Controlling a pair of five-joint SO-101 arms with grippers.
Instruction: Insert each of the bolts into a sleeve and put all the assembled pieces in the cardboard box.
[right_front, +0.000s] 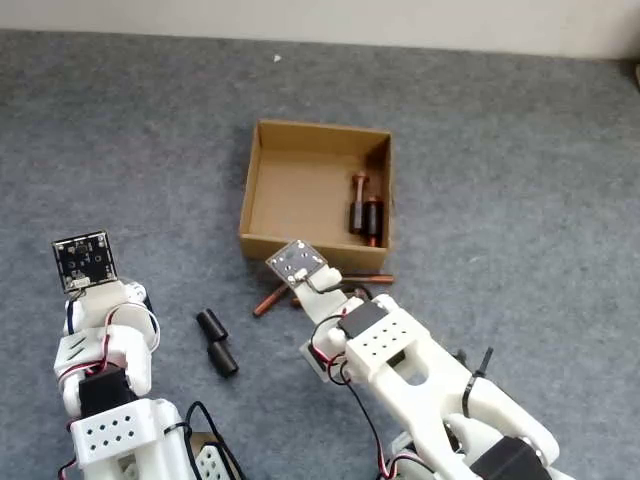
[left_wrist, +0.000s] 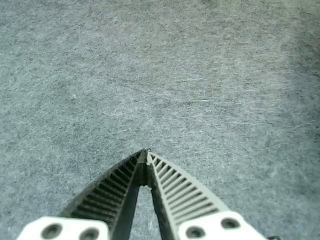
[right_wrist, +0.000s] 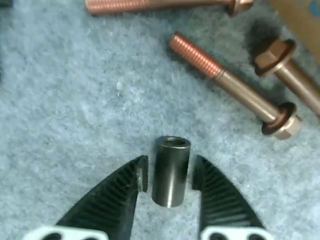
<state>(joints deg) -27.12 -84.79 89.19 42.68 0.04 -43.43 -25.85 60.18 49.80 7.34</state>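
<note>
A sleeve (right_wrist: 171, 177) is being straddled, not yet gripped, by the part-open jaws of the right gripper (right_wrist: 170, 162) at six o'clock of the cardboard box (right_front: 250, 180), the left gripper (left_wrist: 145, 155) being kept shut and empty; an off-centre closure is being judged liable to knock it toward the bolts (right_wrist: 235, 95).

Work surface (right_front: 500, 150): grey cloth, felt-like, matt, with a rough fibrous nap.

Cardboard box (right_front: 250, 185): brown paperboard, matt and uncoated.

Bolts (right_wrist: 235, 92): copper-coloured metal, glossy; smooth shank, ridged thread.

Sleeve (right_wrist: 171, 172): dark metal, smooth wall, dull satin sheen. The two loose sleeves (right_front: 216, 342) at 7 o'clock from the box appear black and matt.

Right gripper (right_wrist: 170, 162) and left gripper (left_wrist: 146, 152): dark matt plastic with ribbed faces, seated in white plastic mounts.

Arm shells (right_front: 400, 350): white plastic, smooth, low gloss.
</note>
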